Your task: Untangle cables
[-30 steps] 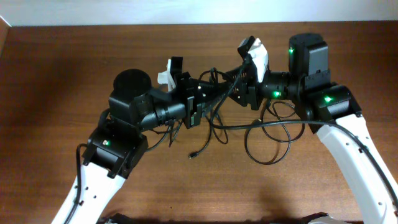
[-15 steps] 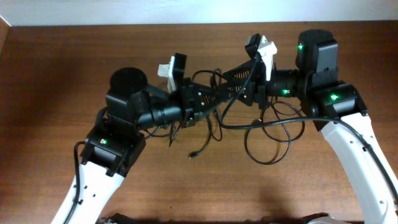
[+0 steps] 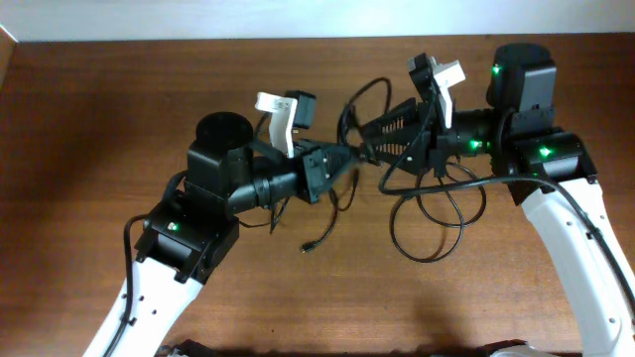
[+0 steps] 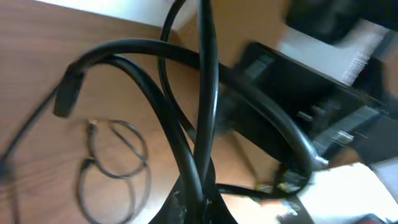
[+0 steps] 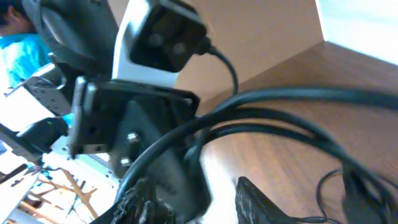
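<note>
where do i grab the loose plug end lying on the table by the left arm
Pinch the cord just behind the plug end, straight down from above, jaws across it. It lies flat on the table, apart from the bunched cables, so likely nothing else gets caught.

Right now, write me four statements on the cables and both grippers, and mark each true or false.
1. The left gripper is clamped on the cables. True.
2. All of the cables lie flat on the table. False: some hang in the air between the two grippers.
3. A loose plug end lies on the wood. True.
4. The right gripper sits far from the left one, at the table's edge. False: the two nearly meet over mid-table.
</note>
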